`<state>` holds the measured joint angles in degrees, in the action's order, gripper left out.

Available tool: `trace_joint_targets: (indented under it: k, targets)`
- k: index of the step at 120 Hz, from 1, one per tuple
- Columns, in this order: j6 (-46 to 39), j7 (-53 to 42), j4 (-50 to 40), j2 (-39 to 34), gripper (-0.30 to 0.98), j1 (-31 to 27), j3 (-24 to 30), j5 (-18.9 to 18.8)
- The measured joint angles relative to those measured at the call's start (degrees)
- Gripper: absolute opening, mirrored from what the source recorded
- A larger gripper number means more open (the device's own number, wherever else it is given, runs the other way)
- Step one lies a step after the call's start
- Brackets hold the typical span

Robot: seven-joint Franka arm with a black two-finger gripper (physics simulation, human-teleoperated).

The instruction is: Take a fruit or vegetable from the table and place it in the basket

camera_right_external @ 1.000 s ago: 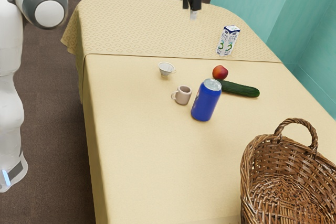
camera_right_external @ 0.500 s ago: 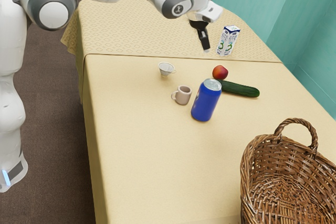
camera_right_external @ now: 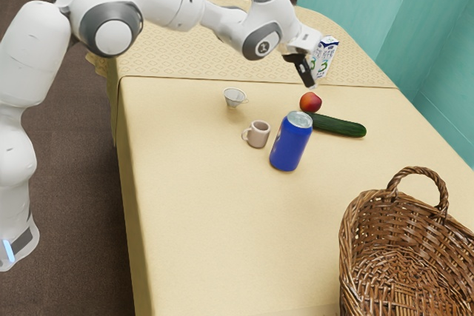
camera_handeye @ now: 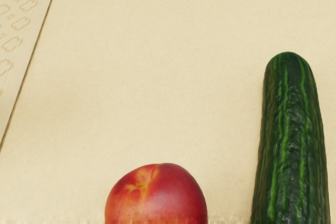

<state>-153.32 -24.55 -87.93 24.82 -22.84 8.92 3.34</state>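
Note:
My gripper hangs just above the peach in the exterior view, with a small gap between them; how its fingers stand is not clear. A dark green cucumber lies beside the peach. From the hand's camera the red and orange peach and the ridged cucumber lie apart, side by side on the cloth. The wicker basket stands at the exterior view's lower right, its visible inside bare.
A blue can stands close to the cucumber and peach. The small mug and a metal strainer are toward the exterior view's left. Behind the gripper is a milk carton.
The arm has swung into the exterior view, and my gripper has come down and toward that view's right, now close above the peach. The things on the table have stayed put.

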Motion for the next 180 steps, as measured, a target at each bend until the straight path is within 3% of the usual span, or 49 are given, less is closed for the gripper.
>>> trace_joint_targets:
  k: [31, 55, 87, 142, 156, 180]
  targets:
    - [11.30, -0.64, 6.85, 3.34, 0.66, -0.15, -0.18, 0.65]
    - [15.47, -1.02, 10.62, 7.47, 0.66, -0.19, 0.26, 0.93]
    - [16.91, -1.18, 19.10, 13.94, 0.66, -0.45, 1.02, 1.04]
    - [13.41, -1.05, 24.30, 20.70, 0.66, -0.49, 1.43, 1.08]
    - [12.68, -0.88, 25.20, 21.45, 0.45, -0.60, 1.38, 0.98]
    - [12.20, 0.32, 25.36, 22.14, 0.31, -0.54, 1.18, 0.29]
